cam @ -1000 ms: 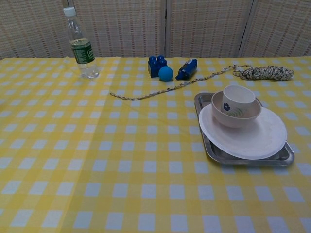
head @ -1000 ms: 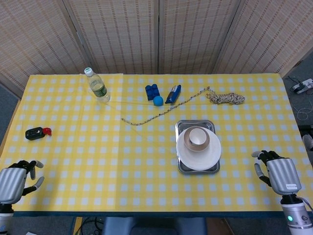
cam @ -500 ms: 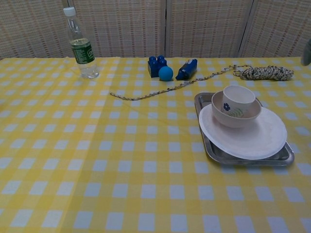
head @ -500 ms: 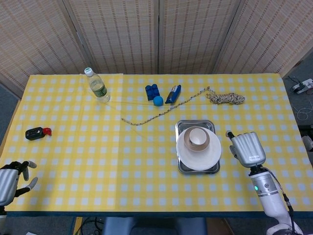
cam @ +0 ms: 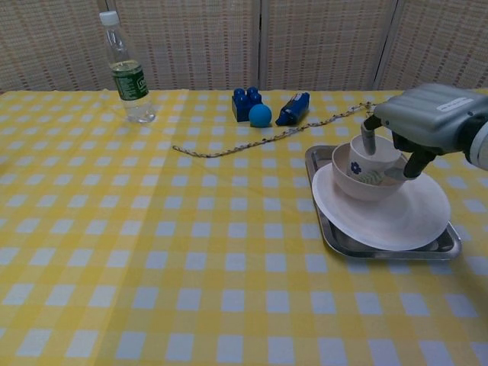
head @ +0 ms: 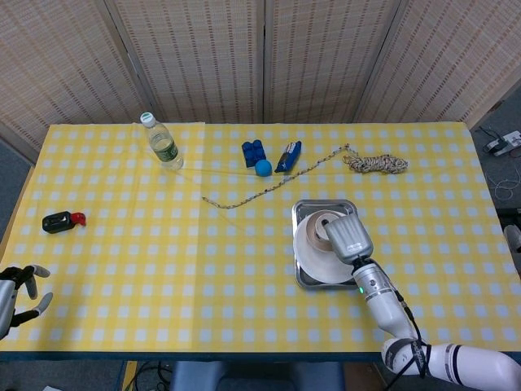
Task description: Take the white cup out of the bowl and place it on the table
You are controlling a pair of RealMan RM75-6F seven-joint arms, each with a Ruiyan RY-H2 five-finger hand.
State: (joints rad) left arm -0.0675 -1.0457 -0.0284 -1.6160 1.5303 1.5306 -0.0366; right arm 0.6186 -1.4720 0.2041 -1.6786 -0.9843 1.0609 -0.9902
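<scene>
The white cup (cam: 379, 155) stands upright inside a plain bowl (cam: 363, 184). The bowl sits on a white plate (cam: 390, 219), which rests on a metal tray (cam: 334, 239). My right hand (cam: 429, 116) hovers right over the cup, its fingers (cam: 367, 140) hanging down on either side of the rim, apart and not closed on it. From the head view the right hand (head: 348, 237) covers most of the cup (head: 322, 226) and bowl. At the table's front left corner my left hand (head: 13, 298) stays raised, fingers spread, holding nothing.
A water bottle (head: 164, 143) stands at the back left. Blue blocks (head: 253, 151), a blue ball (head: 263, 168) and a blue packet (head: 288, 155) lie behind the tray. A rope (head: 378, 164) runs from the back right. A black and red item (head: 62, 221) lies far left.
My right hand has swung in from the table's front right edge to just above the cup and bowl. The left hand has slipped lower toward the frame corner. The cup has not moved.
</scene>
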